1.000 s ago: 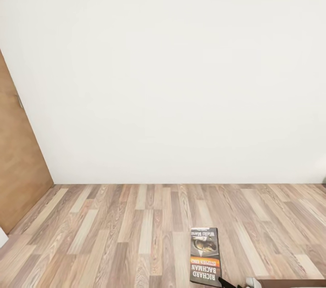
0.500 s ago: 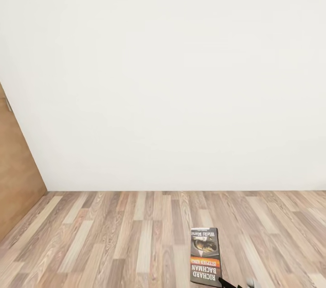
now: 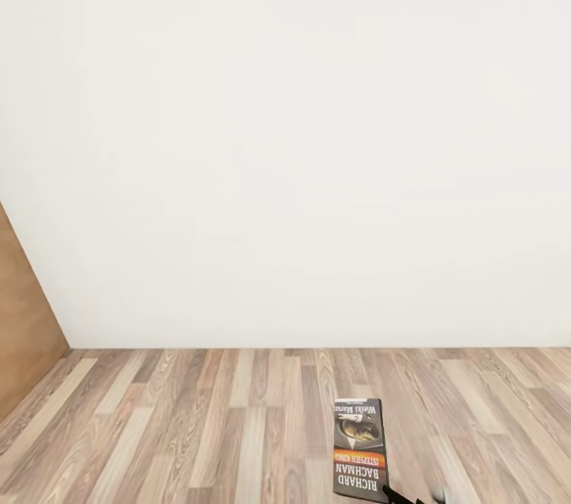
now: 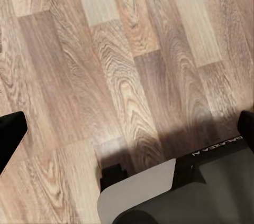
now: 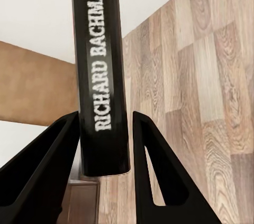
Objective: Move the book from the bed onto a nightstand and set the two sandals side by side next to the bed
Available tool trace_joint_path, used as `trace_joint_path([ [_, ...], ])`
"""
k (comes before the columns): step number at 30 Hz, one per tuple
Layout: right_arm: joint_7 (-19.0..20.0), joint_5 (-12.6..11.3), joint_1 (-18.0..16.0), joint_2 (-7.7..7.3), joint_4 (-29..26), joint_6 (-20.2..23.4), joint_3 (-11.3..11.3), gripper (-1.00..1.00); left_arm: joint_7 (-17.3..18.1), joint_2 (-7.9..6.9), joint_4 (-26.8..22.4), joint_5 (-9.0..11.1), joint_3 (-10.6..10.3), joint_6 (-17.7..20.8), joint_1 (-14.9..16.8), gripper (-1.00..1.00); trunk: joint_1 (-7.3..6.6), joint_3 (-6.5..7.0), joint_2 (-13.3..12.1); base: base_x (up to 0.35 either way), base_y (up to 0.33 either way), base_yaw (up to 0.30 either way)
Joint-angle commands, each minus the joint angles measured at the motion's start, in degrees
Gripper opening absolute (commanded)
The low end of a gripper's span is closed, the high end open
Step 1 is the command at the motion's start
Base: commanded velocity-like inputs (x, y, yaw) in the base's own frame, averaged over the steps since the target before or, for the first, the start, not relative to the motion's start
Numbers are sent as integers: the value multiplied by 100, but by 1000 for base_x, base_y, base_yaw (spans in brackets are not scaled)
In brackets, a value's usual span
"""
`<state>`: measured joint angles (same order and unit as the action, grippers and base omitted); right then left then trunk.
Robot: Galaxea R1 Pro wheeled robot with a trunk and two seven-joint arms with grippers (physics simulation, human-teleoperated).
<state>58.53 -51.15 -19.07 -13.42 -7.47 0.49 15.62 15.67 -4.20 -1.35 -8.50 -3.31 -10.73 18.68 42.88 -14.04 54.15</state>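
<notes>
The view moves straight in toward the wall since a second ago: the brown door [image 3: 20, 322] at the left slides toward the picture's edge, the white wall [image 3: 285, 131] takes up more of the scene and the line where it meets the plank floor [image 3: 198, 425] sinks lower, while the book [image 3: 360, 448] keeps the same spot in the head camera, a sign that it travels with the robot rather than lying on the boards. The right wrist camera confirms it: the right gripper [image 5: 106, 145] has its two black fingers closed against the covers near one end of the book [image 5: 100, 60], spine and "Richard Bachman" lettering facing the lens, the rest of the volume jutting out unsupported. The left gripper [image 4: 127, 134] hangs over bare floor with its dark fingertips far apart and nothing between them, the robot's grey base [image 4: 174, 192] below. Neither bed nor nightstand is in sight, so the carry looks only partway done. The risk from here is the narrow pinch at the book's end: a sharp turn or jolt of the base could let the thin paperback pivot or slip out to the floor.
</notes>
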Motion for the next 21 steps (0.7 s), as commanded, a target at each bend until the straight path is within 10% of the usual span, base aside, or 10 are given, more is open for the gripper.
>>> trace_joint_path([
  [1,10,-62,-7,-3,-1,3,28,-100,-3,-2,3,-29,-30,-34,4,100,4,-7,5,326,0,-13],
  [21,9,-62,-9,-7,-3,-5,28,-100,-3,-2,3,-29,-30,-34,4,100,4,-7,5,326,0,-40],
])
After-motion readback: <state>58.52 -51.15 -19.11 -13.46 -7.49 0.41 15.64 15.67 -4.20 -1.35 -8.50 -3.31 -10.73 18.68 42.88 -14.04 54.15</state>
